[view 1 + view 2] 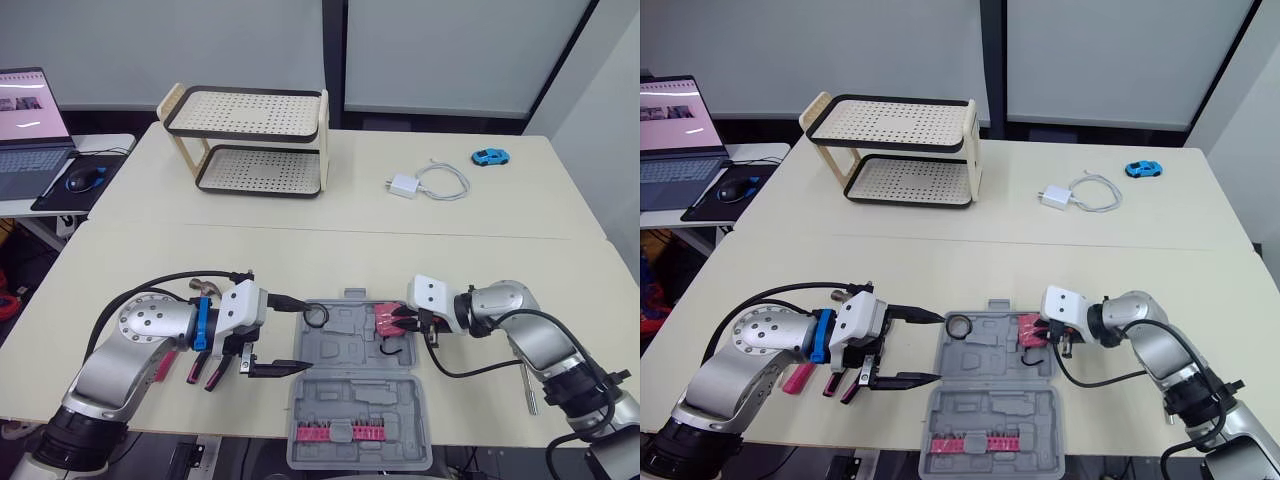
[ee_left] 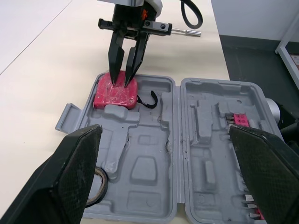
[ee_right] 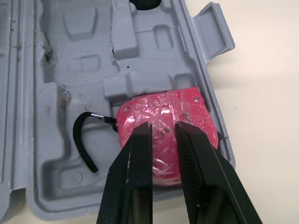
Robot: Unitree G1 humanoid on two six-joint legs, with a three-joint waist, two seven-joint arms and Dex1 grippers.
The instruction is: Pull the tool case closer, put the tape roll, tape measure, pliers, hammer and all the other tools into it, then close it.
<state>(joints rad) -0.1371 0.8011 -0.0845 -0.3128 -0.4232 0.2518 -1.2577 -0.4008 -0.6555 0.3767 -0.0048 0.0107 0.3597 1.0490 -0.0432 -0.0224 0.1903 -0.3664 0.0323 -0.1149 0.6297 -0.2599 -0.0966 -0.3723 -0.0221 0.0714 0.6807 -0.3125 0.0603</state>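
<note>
The grey tool case (image 1: 350,385) lies open at the table's front edge. In its far right pocket a red tape measure (image 3: 161,109) rests tilted against the rim, its black strap (image 3: 86,140) curling beside it. My right gripper (image 3: 162,125) is over it, fingers nearly closed, tips on its top face. A black tape roll (image 1: 317,316) sits in the case's far left corner. My left gripper (image 1: 306,334) is wide open and empty at the case's left edge. Red-handled pliers (image 1: 200,368) and a hammer head (image 1: 205,287) lie by my left arm.
A metal tool shaft (image 1: 530,385) lies right of the case, under my right arm. Red bits (image 1: 335,432) sit in the lid. Farther back stand a two-tier rack (image 1: 255,140), a white charger with cable (image 1: 425,183) and a blue toy car (image 1: 489,157).
</note>
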